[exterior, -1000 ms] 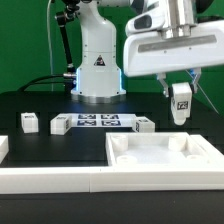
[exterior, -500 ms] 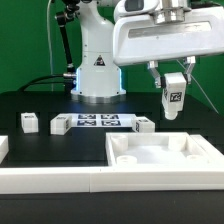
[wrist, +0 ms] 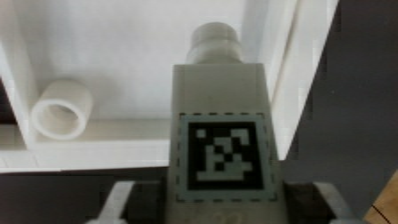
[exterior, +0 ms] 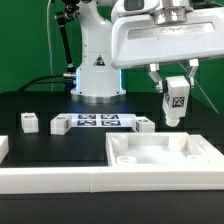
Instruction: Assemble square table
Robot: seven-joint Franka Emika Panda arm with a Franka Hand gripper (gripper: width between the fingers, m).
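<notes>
My gripper is shut on a white blocky leg with a black-and-white tag. It holds the leg in the air above the far right corner of the square table slab, slightly tilted. In the wrist view the leg runs out from between the fingers, its round tip over the slab's inner floor. A round socket post stands inside the slab. Three more legs lie on the black table.
The marker board lies flat between the loose legs, in front of the robot base. A long white border bar runs along the front edge, against the slab.
The arm has shifted a little toward the exterior view's left. The held leg's tilt has changed a little. The grip is unchanged.
</notes>
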